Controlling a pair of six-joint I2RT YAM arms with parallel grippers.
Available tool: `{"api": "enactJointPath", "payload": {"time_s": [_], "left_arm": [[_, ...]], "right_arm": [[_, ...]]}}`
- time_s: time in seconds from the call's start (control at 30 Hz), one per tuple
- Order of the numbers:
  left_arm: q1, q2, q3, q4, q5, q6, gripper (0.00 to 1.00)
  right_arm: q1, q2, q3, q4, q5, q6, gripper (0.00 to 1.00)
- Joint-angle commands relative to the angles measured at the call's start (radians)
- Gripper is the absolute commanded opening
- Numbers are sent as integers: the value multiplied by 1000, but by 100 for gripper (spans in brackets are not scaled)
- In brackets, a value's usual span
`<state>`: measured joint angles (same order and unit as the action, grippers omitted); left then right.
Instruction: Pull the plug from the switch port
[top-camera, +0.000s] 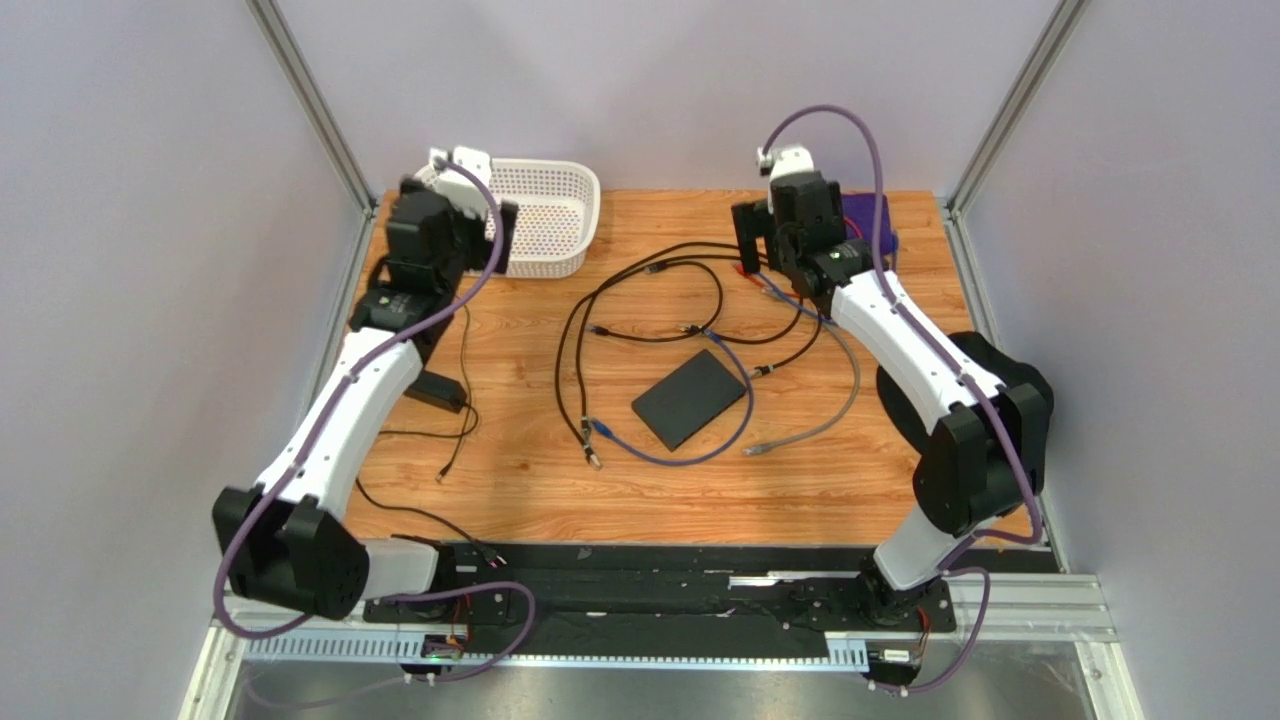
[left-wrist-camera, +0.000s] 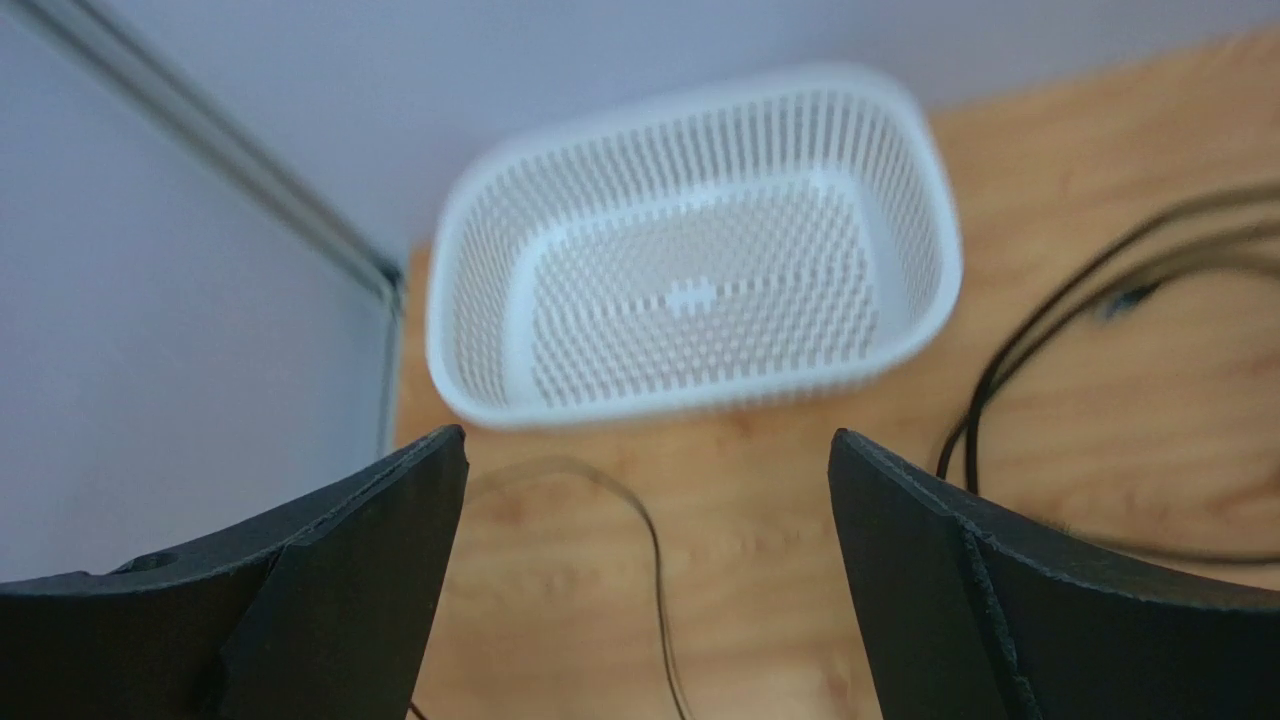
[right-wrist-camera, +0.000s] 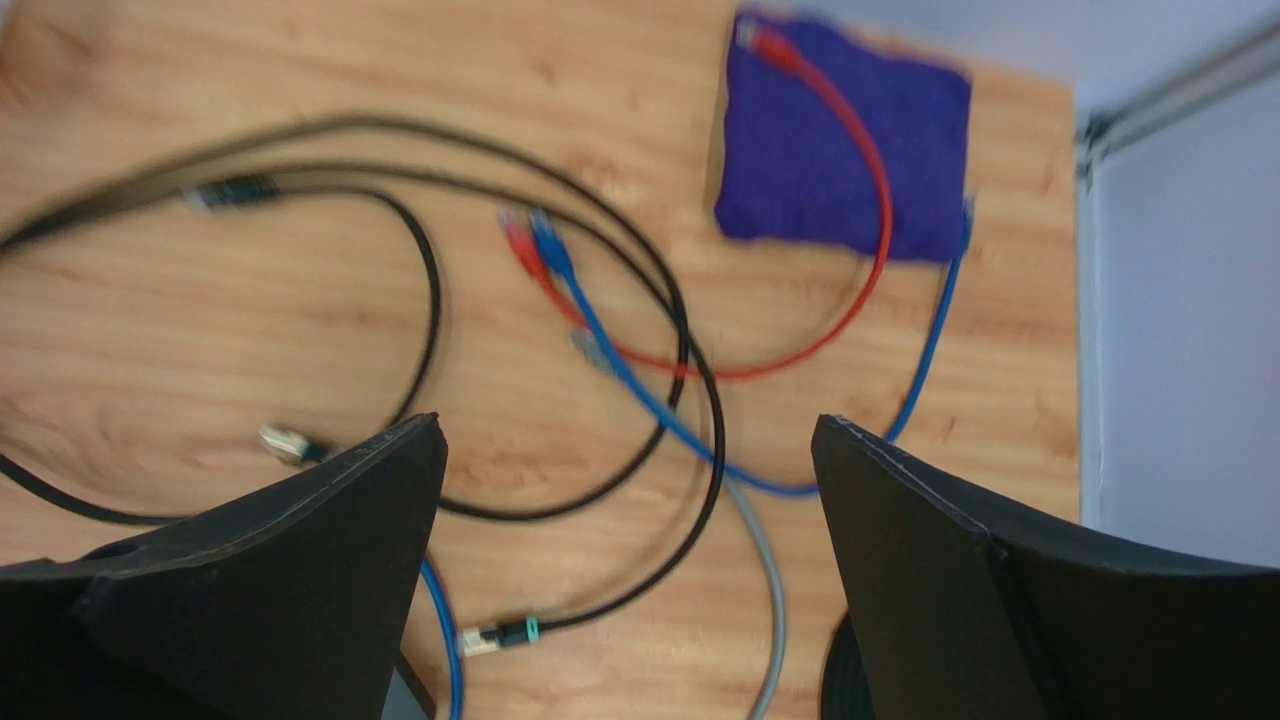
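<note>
The switch (top-camera: 688, 401) is a flat matte-black box lying in the middle of the wooden table, with cables looped around it. A black cable end (top-camera: 756, 368) lies at its right corner; I cannot tell whether a plug sits in a port. My left gripper (top-camera: 490, 228) is far left at the back, open and empty (left-wrist-camera: 646, 465), above bare wood and a thin black wire (left-wrist-camera: 646, 540). My right gripper (top-camera: 766, 252) is at the back, beyond the switch, open and empty (right-wrist-camera: 631, 450), over loose cables. A black cable's clear plug with a teal band (right-wrist-camera: 489, 636) lies below it.
A white mesh basket (top-camera: 549, 218) stands at the back left, also in the left wrist view (left-wrist-camera: 917, 225). A small black adapter brick (top-camera: 437, 392) lies at the left. A purple cloth (right-wrist-camera: 842, 150) carries red and blue cables (right-wrist-camera: 864, 165). A grey cable end (top-camera: 759, 447) lies right of the switch.
</note>
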<state>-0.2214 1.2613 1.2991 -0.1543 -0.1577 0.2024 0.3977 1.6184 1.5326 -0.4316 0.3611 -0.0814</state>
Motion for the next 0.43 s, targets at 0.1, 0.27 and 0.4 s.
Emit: {"api": "enactJointPath", "payload": {"time_s": [0.1,0.27,0.4], "left_arm": [[22,15,-227,-74,-63,-244,99],[21,-14,-278,-57,24,-224,99],[22,10,-270,-10,-6,-204,99]], "right_arm": [[-5,8,-88,-61,50,86,100],[-5,8,-101,-88,-2,123,100],[-3,-5,-100,-79,-45,152,100]]}}
